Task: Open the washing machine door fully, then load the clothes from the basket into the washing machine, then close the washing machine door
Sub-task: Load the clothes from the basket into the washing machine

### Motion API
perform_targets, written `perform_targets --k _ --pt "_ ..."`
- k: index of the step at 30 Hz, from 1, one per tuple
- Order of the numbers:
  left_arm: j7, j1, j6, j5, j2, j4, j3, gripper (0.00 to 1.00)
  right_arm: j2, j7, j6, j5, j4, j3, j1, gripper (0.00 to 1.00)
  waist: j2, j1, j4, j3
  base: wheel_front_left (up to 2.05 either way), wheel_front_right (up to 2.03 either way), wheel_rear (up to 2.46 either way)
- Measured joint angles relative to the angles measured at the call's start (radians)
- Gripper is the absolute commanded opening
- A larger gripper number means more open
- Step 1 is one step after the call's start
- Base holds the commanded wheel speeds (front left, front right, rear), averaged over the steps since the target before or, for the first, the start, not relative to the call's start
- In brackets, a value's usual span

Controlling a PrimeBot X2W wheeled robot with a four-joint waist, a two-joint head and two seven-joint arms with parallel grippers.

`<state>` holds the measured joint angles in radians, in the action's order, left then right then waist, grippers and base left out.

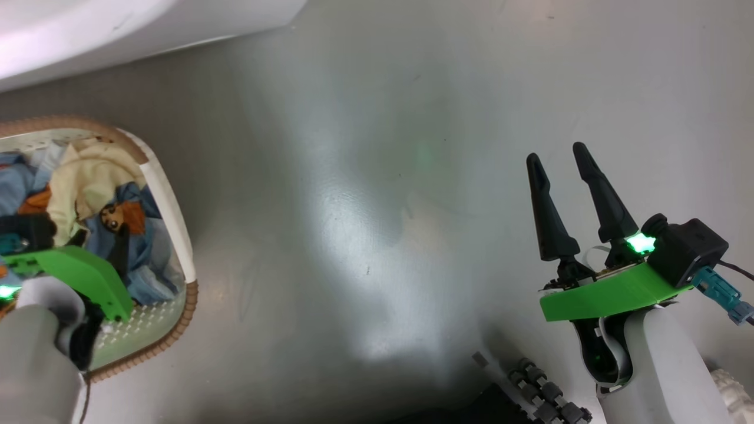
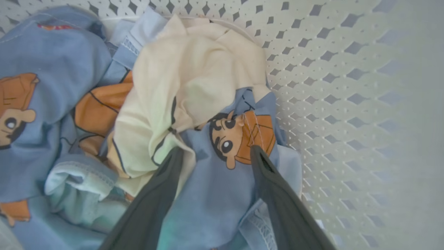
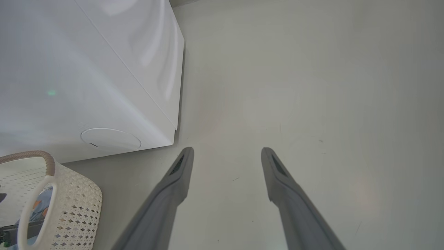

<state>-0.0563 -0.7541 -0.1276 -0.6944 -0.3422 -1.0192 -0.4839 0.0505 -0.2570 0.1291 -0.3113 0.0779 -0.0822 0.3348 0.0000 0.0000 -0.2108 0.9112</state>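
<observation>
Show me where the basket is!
The basket sits on the floor at the head view's left, near the washer, with the left gripper inside.

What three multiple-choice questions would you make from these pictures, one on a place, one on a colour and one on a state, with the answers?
1. Where is the left gripper?
A. On a shelf.
B. Inside the basket, just above the clothes.
C. Beside a sink.

2. What colour is the basket's rim?
A. Brown.
B. Black.
C. Red.

3. What state is the right gripper in?
A. Shut on a sock.
B. Shut on a towel.
C. Open, holding nothing.

Answers:
1 B: the left wrist view shows its fingers over the blue fabric, with the perforated wall beside them.
2 A: the head view shows a brown woven edge around the basket.
3 C: its fingers stand apart over bare floor.
</observation>
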Motion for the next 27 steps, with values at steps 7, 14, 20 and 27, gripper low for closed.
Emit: perform_targets --k 7,14,20,27 --pt "0.107 -0.043 0.0 -0.09 -0.038 -0.016 -0.026 1.0 0.0 0.0 0.0 -0.007 0.001 -0.004 0.0 1.0 0.0 0.0 -0.022 0.018 0.0 0.0 0.0" --pt "0.144 -0.077 0.0 -0.1 -0.044 -0.062 -0.071 0.0 -0.001 0.0 0.0 -0.008 0.002 -0.004 0.001 1.0 0.0 0.0 -0.029 0.021 0.0 0.0 0.0" --pt "0.058 -0.075 0.0 -0.101 -0.027 -0.068 -0.096 0.0 -0.001 0.0 0.0 -0.008 0.005 0.002 0.014 1.0 0.0 0.0 -0.019 -0.007 0.0 0.0 0.0" --pt "-0.089 -0.047 0.0 -0.107 -0.012 -0.081 -0.103 0.0 -0.001 0.0 0.0 -0.007 0.004 0.003 0.015 1.0 0.0 0.0 -0.005 -0.069 0.0 0.0 0.0"
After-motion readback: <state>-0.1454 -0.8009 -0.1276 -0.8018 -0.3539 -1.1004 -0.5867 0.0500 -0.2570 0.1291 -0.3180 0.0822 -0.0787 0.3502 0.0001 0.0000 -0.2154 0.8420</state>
